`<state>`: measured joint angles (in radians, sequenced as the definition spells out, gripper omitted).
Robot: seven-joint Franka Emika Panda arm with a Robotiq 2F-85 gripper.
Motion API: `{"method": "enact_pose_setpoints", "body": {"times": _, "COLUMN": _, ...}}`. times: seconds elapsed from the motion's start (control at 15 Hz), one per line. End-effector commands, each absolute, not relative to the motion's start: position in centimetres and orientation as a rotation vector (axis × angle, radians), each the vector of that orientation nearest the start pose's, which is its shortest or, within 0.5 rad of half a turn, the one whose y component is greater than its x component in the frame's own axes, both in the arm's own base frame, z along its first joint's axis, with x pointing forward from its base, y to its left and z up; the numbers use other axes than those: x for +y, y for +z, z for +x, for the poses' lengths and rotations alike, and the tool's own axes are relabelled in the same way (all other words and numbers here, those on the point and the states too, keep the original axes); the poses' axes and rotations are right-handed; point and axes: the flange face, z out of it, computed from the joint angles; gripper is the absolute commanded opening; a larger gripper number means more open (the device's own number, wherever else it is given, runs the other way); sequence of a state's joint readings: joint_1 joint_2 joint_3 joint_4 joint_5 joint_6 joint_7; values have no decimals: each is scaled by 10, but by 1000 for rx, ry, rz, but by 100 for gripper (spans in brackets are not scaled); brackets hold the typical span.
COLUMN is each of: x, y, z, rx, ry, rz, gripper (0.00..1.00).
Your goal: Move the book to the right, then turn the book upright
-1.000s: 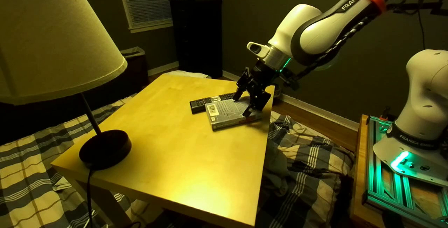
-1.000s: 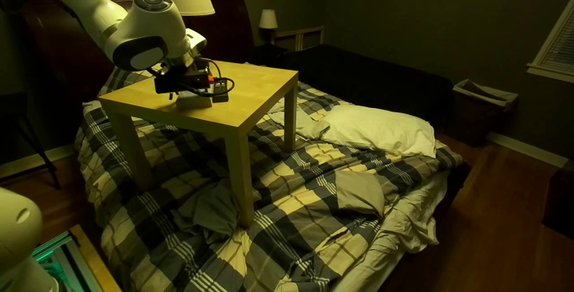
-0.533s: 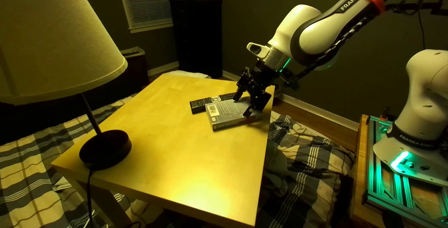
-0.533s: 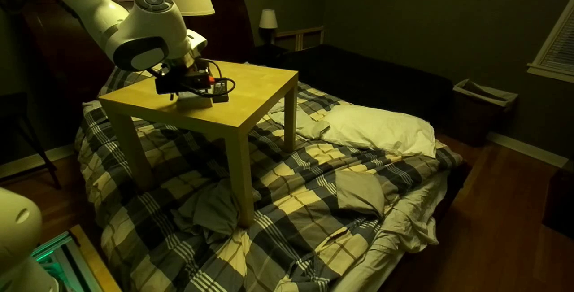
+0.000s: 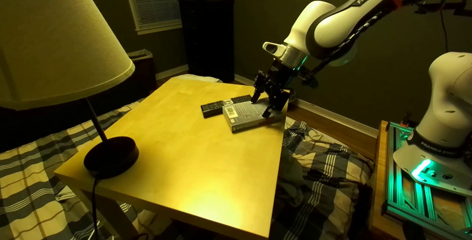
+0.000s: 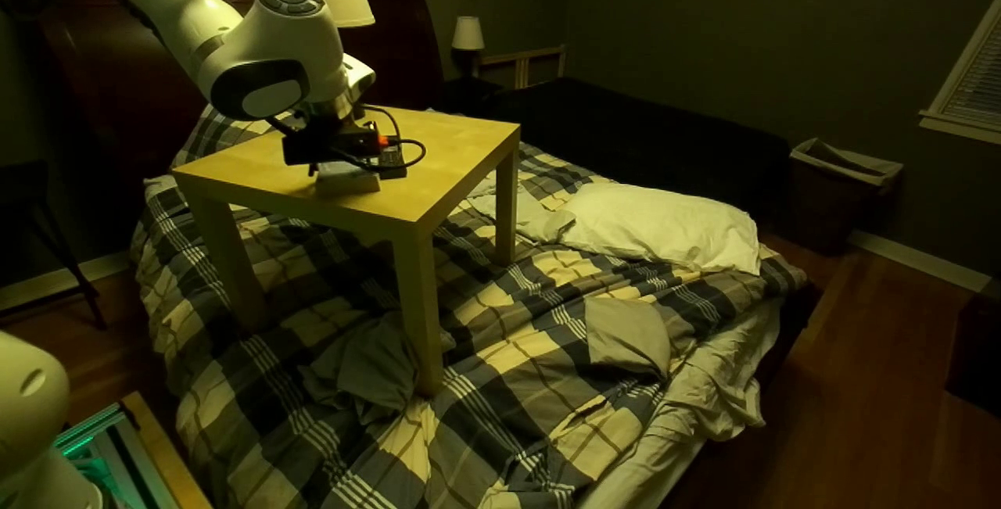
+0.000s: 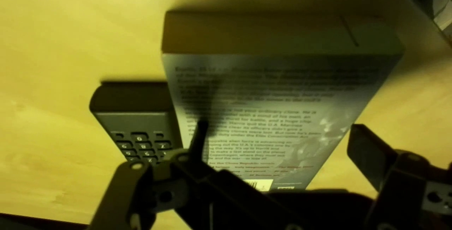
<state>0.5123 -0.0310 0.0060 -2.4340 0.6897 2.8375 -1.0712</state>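
Wrist view shows the gripper (image 7: 279, 127) with its two fingers spread wide and nothing pinched between them: one tip sits over the cover of the book (image 7: 272, 106), the other at or just past its right long edge, and whether either presses down I cannot tell. The book lies flat on the table (image 5: 191, 151), back cover up, barcode showing. It looks wide for that spread, so I take the step in hand to be the move to the right, by dragging, with the upright turn yet to come. To drag it cleanly, load both tips evenly, press lightly and go slowly — a lopsided push would likely swing it round. Just beside it, touching or nearly so, lies the remote (image 7: 141, 138); slide the book clear of that before working a finger down its long side. One short end sits close to the table's edge — watch that margin, though a small overhang might later help tip the book up. Farther across the table the lamp (image 5: 66, 66) stands well apart, no bother to this move. Below spreads plaid bedding (image 6: 500, 321), which would likely soften a fall.
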Motion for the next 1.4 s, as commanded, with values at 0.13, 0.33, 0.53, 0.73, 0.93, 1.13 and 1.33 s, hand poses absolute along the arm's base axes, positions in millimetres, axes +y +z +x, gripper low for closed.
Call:
{"method": "enact_pose_setpoints", "body": {"times": 0.13, "x": 180, "y": 347, "z": 444, "rx": -1366, "ry": -611, "rz": -2541, "gripper": 100}}
{"method": "enact_pose_setpoints", "body": {"times": 0.33, "x": 169, "y": 354, "z": 442, "rx": -1432, "ry": -581, "rz": -2504, "gripper": 100}}
{"method": "enact_pose_setpoints", "body": {"times": 0.53, "x": 158, "y": 359, "z": 442, "rx": -1517, "ry": -507, "rz": -2448, "gripper": 100}}
{"method": "enact_pose_setpoints", "body": {"times": 0.73, "x": 146, "y": 361, "z": 446, "rx": -1636, "ry": -410, "rz": -2399, "gripper": 100}}
{"method": "enact_pose_setpoints", "body": {"times": 0.93, "x": 139, "y": 362, "z": 453, "rx": -1761, "ry": -350, "rz": -2344, "gripper": 100}}
{"method": "enact_pose_setpoints", "body": {"times": 1.13, "x": 140, "y": 361, "z": 459, "rx": -1873, "ry": -336, "rz": -2290, "gripper": 100}}
{"method": "enact_pose_setpoints", "body": {"times": 1.33, "x": 140, "y": 359, "z": 463, "rx": -1973, "ry": -330, "rz": -2240, "gripper": 100}}
